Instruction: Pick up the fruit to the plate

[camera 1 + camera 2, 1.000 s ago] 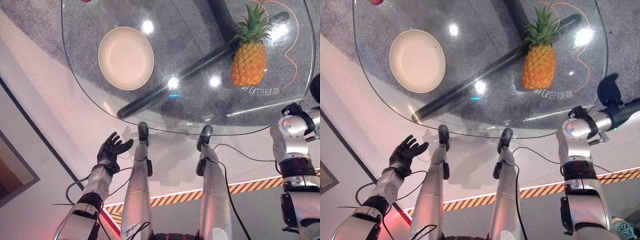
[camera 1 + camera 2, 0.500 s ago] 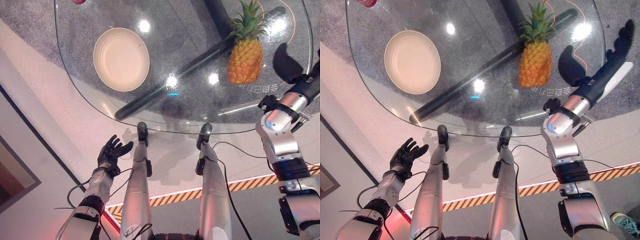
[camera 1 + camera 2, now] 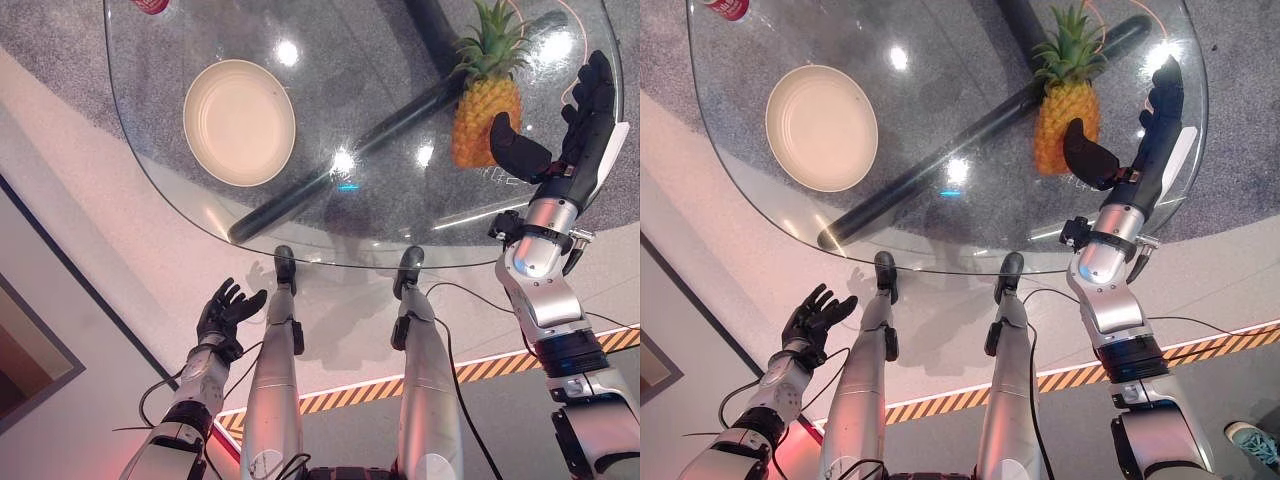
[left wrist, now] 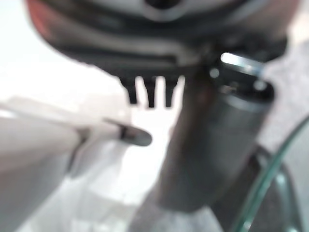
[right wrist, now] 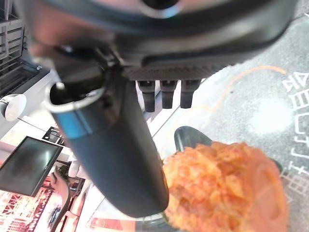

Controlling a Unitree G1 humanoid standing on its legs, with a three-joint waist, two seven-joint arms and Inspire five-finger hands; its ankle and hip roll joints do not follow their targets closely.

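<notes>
bright even overhead light, round white glare spots on the glass surface (image 3: 400, 215), soft shadows on the pale floor (image 3: 120, 270), left wrist view heavily blurred and washed out, pineapple (image 5: 224, 186) close and soft in right wrist view

The right hand (image 3: 575, 125) is now raised over the glass worktop (image 3: 330, 215); one second ago only its forearm showed at the right edge, and half a second ago the hand was reaching in from farther right. It now stands just beside the pineapple (image 3: 476, 108), on the fruit's right, fingers straight and thumb (image 3: 1087, 152) spread toward the fruit's lower body. In the right wrist view the thumb lies close against the pineapple (image 5: 227, 186); contact cannot be confirmed. The left hand (image 3: 224, 309) sits at about the same height beside the robot as before, fingers relaxed. The head camera has also shifted a little.
</notes>
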